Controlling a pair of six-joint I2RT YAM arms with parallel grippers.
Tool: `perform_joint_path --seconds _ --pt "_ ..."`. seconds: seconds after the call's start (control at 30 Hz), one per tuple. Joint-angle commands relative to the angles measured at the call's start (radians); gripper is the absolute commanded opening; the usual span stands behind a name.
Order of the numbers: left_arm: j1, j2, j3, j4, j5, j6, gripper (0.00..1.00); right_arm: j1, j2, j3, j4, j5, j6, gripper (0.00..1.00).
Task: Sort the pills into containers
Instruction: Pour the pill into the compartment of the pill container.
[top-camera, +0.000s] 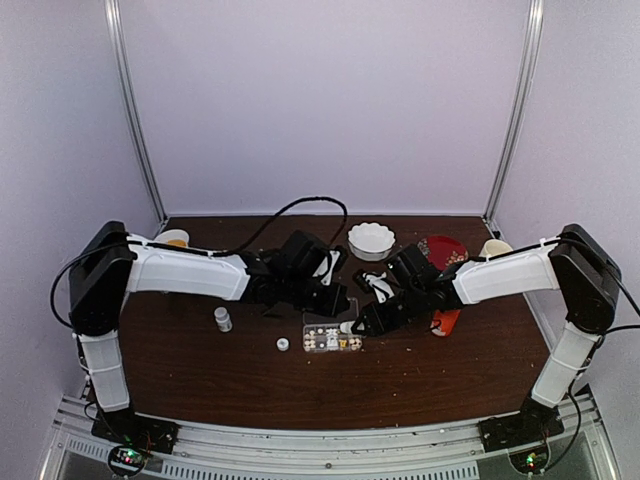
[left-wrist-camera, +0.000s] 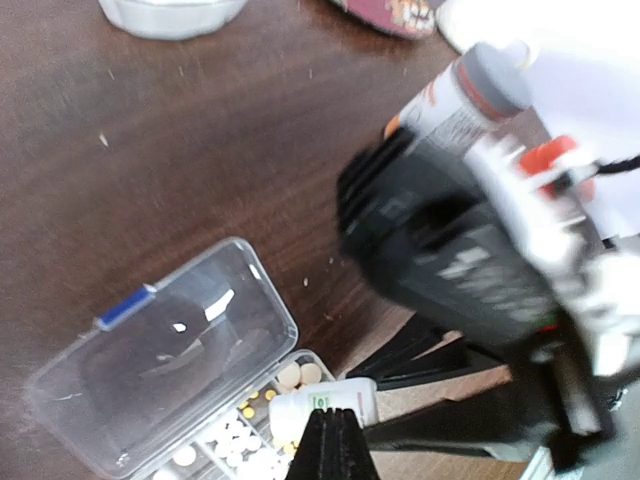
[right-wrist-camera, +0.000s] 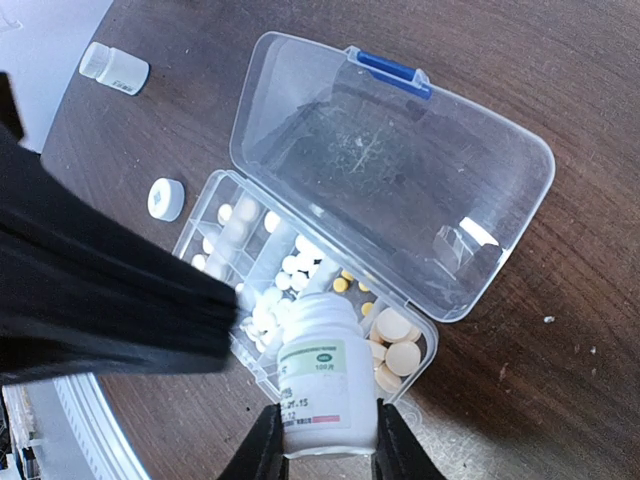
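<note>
The clear pill organizer lies open, its lid folded back flat on the table; in the top view the organizer is at mid-table. Its compartments hold small white pills, little yellow ones and larger beige tablets. My right gripper is shut on a small white bottle, tipped with its open mouth over the white pills. My left gripper is shut and empty, hovering just above that same bottle. From above, the left gripper sits just behind the organizer.
A second small white bottle and a loose white cap sit left of the organizer. An orange bottle with a grey cap lies to the right. A white bowl and red plate are at the back.
</note>
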Motion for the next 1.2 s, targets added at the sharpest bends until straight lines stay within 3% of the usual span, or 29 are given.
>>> perform_joint_path --seconds 0.0,0.53,0.7,0.93,1.17 --pt "-0.042 0.102 -0.002 0.073 0.078 -0.051 0.0 -0.005 -0.012 0.024 -0.013 0.023 -0.017 0.0" --pt "0.027 -0.117 -0.013 -0.09 -0.134 0.04 0.0 -0.005 -0.023 0.028 -0.019 0.027 -0.017 0.0" --pt "0.03 -0.164 -0.047 -0.07 -0.119 0.036 0.0 -0.004 -0.033 0.029 -0.021 0.025 -0.018 0.0" --pt "-0.006 -0.021 -0.043 0.055 0.035 -0.03 0.0 -0.004 -0.017 0.026 -0.018 0.024 -0.018 0.0" --pt "-0.039 0.105 -0.006 0.065 0.067 -0.056 0.0 -0.004 -0.018 0.025 -0.018 0.025 -0.019 0.0"
